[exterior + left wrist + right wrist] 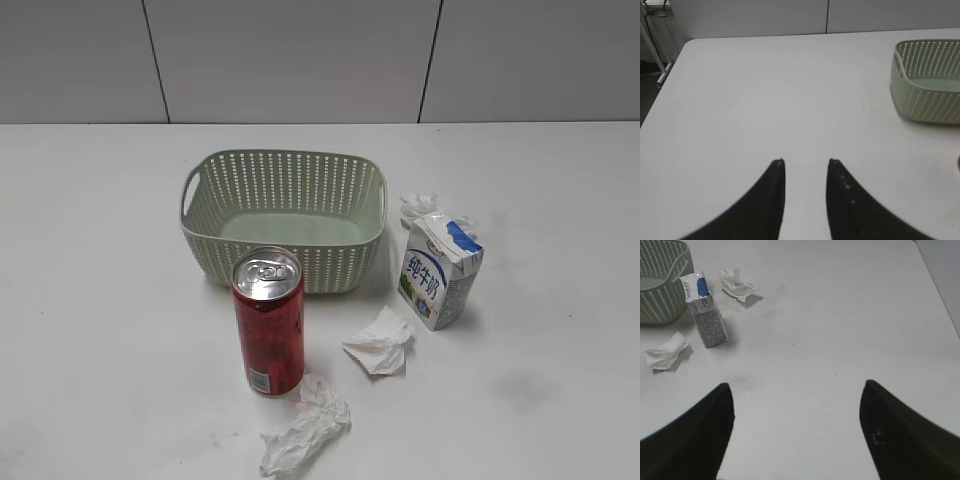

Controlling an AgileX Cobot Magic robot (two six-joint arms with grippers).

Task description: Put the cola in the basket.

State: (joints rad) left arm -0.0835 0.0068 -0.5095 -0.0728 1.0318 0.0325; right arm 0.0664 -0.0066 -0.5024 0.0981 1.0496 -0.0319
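Before basket, upright red cola

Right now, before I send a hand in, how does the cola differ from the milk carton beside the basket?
The cola is a slim red cylinder with a silver pull-tab top; the milk carton is a white-and-blue box with a dented, crumpled top. The cola stands straight in front of the basket, while the milk carton leans at the basket's right. The cola looks taller than the milk carton. Both stand on the table, outside the basket.

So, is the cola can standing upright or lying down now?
Upright. The cola stands on the table before the basket, silver top up.
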